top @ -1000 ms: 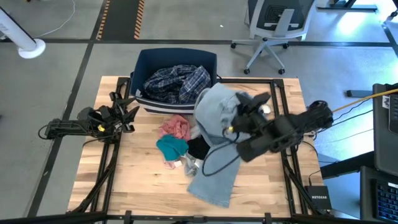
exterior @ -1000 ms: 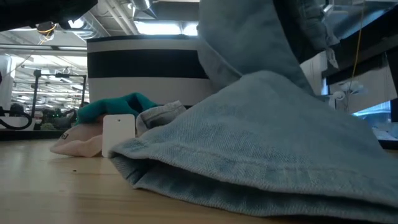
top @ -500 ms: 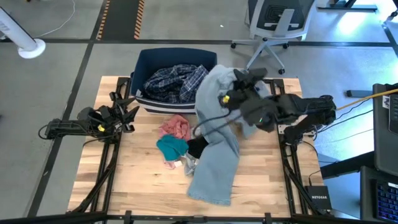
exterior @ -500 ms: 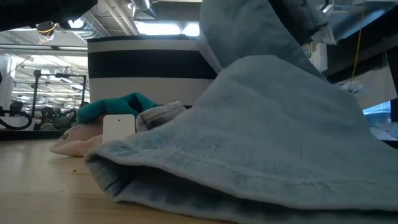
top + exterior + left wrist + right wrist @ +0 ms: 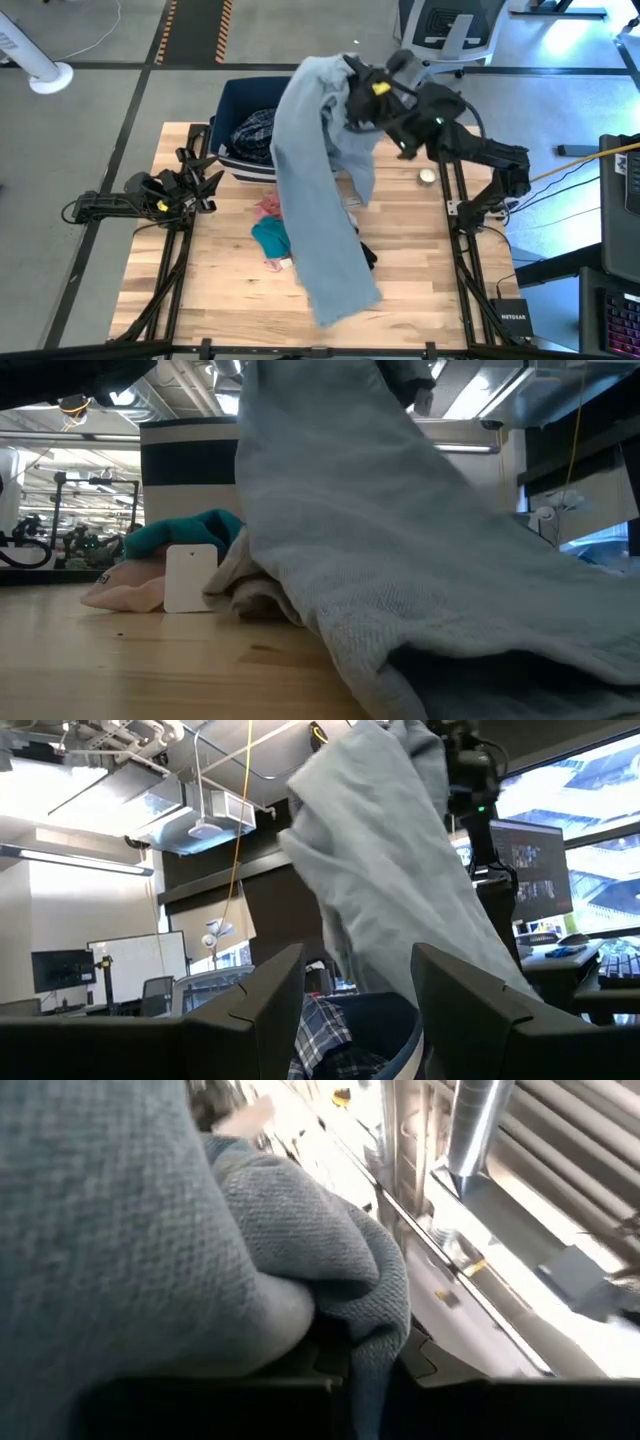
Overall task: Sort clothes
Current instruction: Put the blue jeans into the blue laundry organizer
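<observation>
My right gripper (image 5: 358, 92) is high above the table's far edge, by the navy bin (image 5: 232, 100), shut on the pale blue-grey denim piece (image 5: 315, 190). The denim hangs long below it, and in the low view its lower part (image 5: 420, 610) lies on the table. The plaid shirt (image 5: 255, 130) lies in the bin. Pink (image 5: 268, 207), teal (image 5: 272, 237) and black (image 5: 366, 256) pieces lie heaped mid-table beside the denim. My left gripper (image 5: 208, 186) waits open at the table's left; its wrist view shows the gap (image 5: 355, 1010) between its fingers. My right gripper holds the denim piece by a bunched fold at its upper end (image 5: 300, 1305), several layers gathered at the fingers. The cloth covers the fingers, so the place of contact is mostly hidden. The denim hangs slack below the gripper, its lower end (image 5: 470, 660) on the table.
A small round thing (image 5: 427, 176) sits on the table's right side, near the right arm's base. A white tag (image 5: 190, 578) stands by the pink piece. An office chair (image 5: 440, 40) stands beyond the far edge. Bare wood shows along the near edge (image 5: 220, 300).
My right gripper has risen and swung toward the far edge and the bin, rolling as it went, still shut on the denim. The denim has been drawn up higher, its lower end trailing on the table.
</observation>
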Available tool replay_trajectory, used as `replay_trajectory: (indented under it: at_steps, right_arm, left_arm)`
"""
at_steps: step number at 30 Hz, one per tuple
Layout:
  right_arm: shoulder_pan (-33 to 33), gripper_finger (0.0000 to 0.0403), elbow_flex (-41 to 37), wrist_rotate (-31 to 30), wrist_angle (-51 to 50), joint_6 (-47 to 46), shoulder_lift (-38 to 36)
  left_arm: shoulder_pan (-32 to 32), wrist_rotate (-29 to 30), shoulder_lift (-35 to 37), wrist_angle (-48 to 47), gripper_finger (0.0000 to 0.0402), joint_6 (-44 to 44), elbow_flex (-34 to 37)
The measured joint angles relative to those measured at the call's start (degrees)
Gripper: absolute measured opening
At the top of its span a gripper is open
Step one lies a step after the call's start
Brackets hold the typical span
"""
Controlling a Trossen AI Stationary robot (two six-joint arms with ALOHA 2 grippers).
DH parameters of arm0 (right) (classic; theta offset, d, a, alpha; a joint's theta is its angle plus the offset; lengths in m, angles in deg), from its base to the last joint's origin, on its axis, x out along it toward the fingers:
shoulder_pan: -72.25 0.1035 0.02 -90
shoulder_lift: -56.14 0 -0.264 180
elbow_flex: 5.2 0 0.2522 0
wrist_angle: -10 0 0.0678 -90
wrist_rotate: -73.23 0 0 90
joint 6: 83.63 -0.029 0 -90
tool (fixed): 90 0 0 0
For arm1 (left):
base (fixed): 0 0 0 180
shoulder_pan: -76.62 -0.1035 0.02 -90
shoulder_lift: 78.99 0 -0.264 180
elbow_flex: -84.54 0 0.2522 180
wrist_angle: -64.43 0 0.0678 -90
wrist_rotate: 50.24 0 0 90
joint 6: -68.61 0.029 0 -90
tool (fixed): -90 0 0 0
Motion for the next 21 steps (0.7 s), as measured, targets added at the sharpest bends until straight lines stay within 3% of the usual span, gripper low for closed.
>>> replay_trajectory:
  at_steps: [7, 13, 21]
  right_arm:
    - [-8.20, 0.0025, 0.02, 12.55, 2.93, -9.30, 6.35]
    - [-12.63, 0.0025, 0.03, 14.61, 1.52, -15.03, 14.49]
    - [-14.77, 0.0035, 0.07, 14.70, -0.87, -14.89, 23.88]
  left_arm:
    - [0.01, 0.00, 0.00, 0.23, 0.0180, 0.09, 0.00]
    - [0.02, -0.02, 0.02, -0.05, 0.0180, 0.04, 0.00]
    - [0.02, -0.02, 0.02, -0.04, 0.0180, 1.16, 0.00]
